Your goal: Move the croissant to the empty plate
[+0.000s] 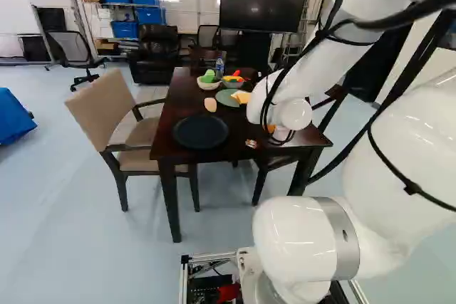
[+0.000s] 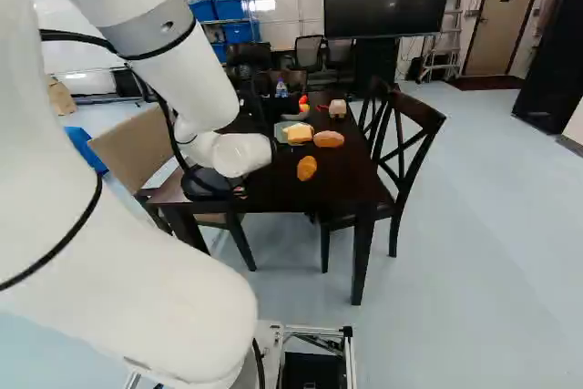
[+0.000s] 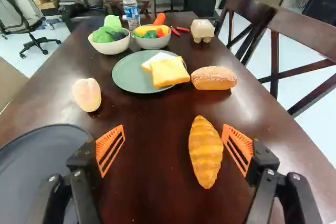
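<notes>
The spread hand (image 3: 174,129) straddles the croissant (image 3: 205,153); open table (image 3: 149,166) reaches the plate (image 3: 37,156), partly arm-hidden at the right base view's left.

Bare table (image 3: 152,182) lies between the dark plate (image 3: 37,156) and the croissant (image 3: 206,150), with room to pass. Ahead, the pale bun (image 3: 86,94), green plate (image 3: 126,74) and long roll (image 3: 214,78) are out of the way. The dark plate's rim looks low, but that's hard to tell.

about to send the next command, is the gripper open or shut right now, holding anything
Black, orange-padded gripper: open, holding nothing; the ridged, golden-brown croissant lies ungripped on the dark wooden table.
</notes>
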{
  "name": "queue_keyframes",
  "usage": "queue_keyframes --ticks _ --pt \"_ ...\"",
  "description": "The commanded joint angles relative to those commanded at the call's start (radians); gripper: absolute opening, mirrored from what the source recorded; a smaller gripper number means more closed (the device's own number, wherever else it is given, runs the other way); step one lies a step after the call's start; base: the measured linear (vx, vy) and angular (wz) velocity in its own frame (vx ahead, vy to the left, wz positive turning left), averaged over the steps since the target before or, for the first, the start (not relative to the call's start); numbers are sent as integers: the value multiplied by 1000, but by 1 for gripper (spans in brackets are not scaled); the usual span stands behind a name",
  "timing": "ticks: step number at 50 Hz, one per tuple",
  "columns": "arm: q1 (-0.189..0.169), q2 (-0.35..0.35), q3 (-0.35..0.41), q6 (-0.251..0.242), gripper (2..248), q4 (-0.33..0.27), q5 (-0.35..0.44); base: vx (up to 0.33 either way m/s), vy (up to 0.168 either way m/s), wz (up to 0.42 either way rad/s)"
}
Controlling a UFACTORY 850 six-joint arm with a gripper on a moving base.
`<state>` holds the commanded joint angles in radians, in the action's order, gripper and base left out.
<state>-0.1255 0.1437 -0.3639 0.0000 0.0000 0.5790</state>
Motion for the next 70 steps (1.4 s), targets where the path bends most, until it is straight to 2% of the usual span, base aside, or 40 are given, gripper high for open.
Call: queue_keyframes --ticks 70 --pt "-86 -16 -193 0 247 9 -460 0 0 0"
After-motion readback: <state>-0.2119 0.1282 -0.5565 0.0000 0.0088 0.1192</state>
